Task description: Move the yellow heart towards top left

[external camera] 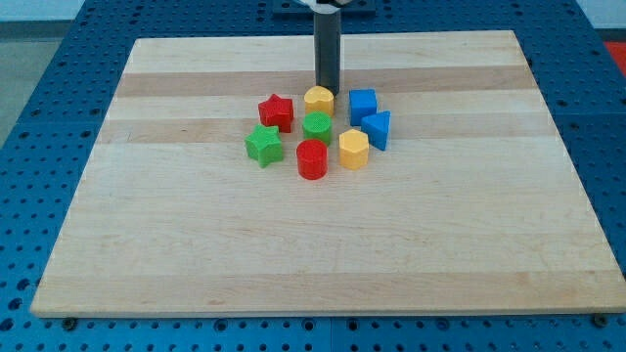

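Eight blocks cluster mid-surface, my tip having no jaws and standing just behind the yellow heart, so I judge it should circle to the heart's lower right, avoiding the green block.

— What lay on the wooden board?
— A red star, a green star, a green block, a red cylinder, a yellow hexagonal block.
— Blue pieces?
— A cube and a wedge, touching.
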Robot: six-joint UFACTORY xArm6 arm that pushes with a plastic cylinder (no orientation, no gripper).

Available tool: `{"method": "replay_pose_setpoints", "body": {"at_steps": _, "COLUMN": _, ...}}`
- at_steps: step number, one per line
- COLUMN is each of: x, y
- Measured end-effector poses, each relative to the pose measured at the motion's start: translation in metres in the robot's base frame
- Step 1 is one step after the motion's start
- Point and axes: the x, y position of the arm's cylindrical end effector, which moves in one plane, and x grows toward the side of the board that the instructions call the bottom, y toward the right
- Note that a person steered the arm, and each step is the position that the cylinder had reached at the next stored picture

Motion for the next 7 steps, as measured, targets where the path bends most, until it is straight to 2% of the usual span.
{"method": "replay_pose_setpoints", "body": {"at_steps": 2, "x": 0.004, "y": 0.002}}
{"method": "replay_pose_setpoints", "body": {"at_steps": 5, "x": 0.076, "y": 0.015}}
{"method": "replay_pose_setpoints", "body": {"at_steps": 6, "x": 0.090, "y": 0.003}}
{"method": "replay_pose_setpoints", "body": {"at_steps": 7, "x": 0.081, "y": -0.034}}
